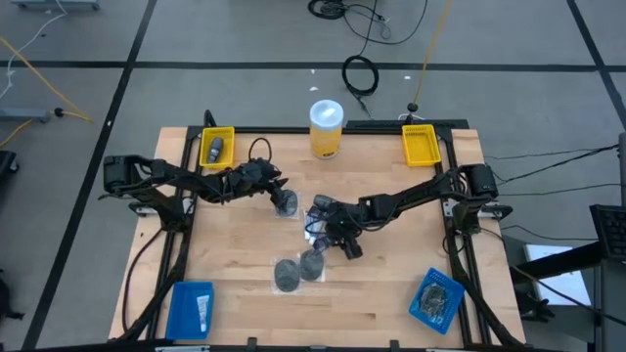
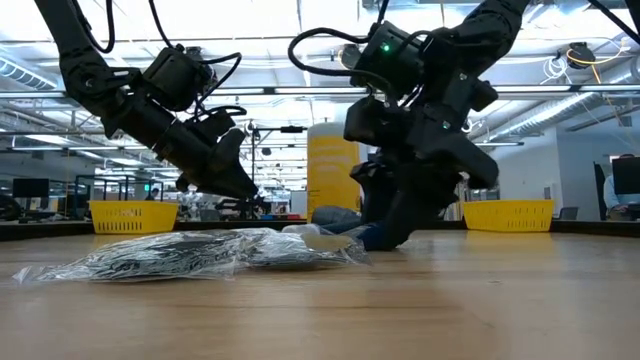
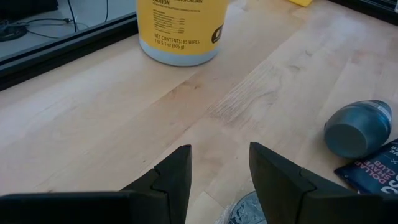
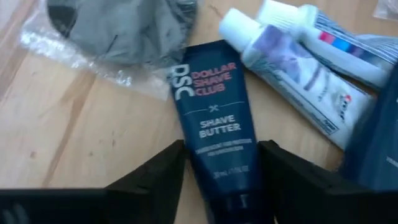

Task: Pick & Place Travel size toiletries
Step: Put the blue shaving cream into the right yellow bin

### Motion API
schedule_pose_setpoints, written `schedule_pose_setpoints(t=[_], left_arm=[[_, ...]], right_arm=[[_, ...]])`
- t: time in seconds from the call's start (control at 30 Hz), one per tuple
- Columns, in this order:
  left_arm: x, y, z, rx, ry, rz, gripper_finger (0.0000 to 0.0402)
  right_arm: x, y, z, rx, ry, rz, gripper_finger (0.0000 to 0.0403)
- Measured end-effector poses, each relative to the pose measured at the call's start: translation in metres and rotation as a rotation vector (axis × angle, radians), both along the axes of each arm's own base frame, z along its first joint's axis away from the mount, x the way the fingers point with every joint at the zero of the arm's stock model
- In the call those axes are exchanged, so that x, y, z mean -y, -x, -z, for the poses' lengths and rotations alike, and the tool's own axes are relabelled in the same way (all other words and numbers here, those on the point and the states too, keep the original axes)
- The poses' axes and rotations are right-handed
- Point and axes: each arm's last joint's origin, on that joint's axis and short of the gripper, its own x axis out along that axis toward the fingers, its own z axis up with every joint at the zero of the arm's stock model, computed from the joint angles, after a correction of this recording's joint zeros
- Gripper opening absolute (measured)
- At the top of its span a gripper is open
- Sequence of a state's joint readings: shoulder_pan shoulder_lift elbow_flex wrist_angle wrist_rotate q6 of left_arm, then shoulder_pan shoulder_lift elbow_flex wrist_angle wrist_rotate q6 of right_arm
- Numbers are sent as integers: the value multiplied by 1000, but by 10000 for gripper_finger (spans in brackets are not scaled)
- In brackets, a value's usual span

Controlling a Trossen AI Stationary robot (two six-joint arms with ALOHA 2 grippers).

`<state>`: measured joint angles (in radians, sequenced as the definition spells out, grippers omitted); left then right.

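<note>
Clearly lettered "DSC Dollar Shave Club Shave Butter", a dark tube (image 4: 219,127) is straddled lengthwise by the spread right gripper (image 4: 221,180).

Left gripper (image 1: 277,190) jaws open, right gripper (image 1: 344,238) low, jaws open

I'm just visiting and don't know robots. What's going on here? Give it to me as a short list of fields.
Setting: wooden table with bins at its corners
Right end effector: open, fingers either side of a dark blue shave butter tube
Left end effector: open, above the table near a grey mesh disc in clear wrap
Nearby items: two white tubes, a stubby grey container, more wrapped grey discs
Not part of the set: yellow jar with white lid
</note>
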<state>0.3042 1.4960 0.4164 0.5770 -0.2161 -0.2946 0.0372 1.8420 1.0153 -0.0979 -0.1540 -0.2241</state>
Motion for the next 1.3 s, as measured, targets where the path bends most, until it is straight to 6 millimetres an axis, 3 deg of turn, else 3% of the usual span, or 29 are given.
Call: schedule_pose_setpoints(t=[0.27, 0.43, 0.53, 0.77, 0.97, 1.13, 1.3], left_arm=[[0, 0, 0, -2, 1, 0, 157], [0, 0, 1, -12, 3, 1, 157], [1, 1, 2, -18, 5, 4, 157], [3, 0, 2, -25, 7, 12, 157], [4, 0, 2, -21, 3, 18, 157], [4, -1, 0, -6, -2, 18, 157], [4, -2, 0, 2, -2, 17, 157]], right_arm=[[-3, 2, -7, -11, -70, 104, 116], [-7, 7, -26, 32, -108, 150, 124], [-6, 21, -32, 109, -83, 268, 134], [13, 94, -34, 395, -18, 811, 122], [31, 158, -49, 589, 54, 1224, 126], [57, 201, -66, 610, 100, 1450, 124], [83, 234, -67, 499, 85, 1594, 123]])
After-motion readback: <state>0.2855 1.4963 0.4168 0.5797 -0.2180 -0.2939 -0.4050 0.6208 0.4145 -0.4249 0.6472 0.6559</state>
